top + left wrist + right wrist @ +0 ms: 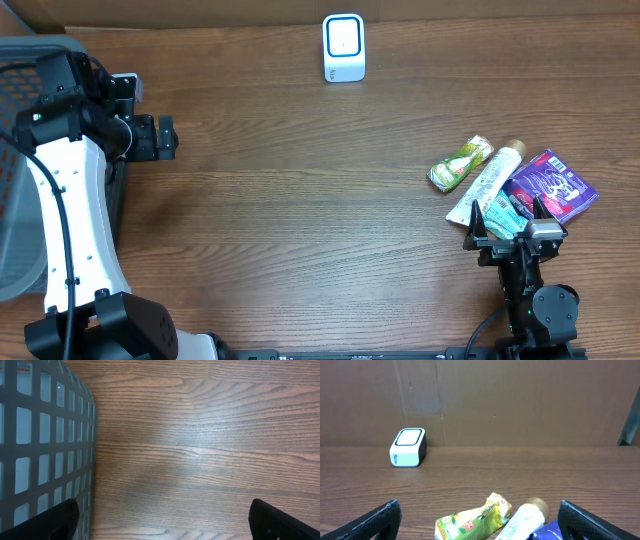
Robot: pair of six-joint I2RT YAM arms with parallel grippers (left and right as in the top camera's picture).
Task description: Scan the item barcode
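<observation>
You are at the pick step; nothing is held yet. The left gripper (167, 138) and the right gripper (508, 214) both stand open and empty. The green pouch (460, 164), white tube (487, 180) and purple packet (553, 186) lie at the right of the overhead frame, just ahead of the right gripper. Next, close it on one item, then present its barcode to the scanner (344, 47) at top centre.
</observation>
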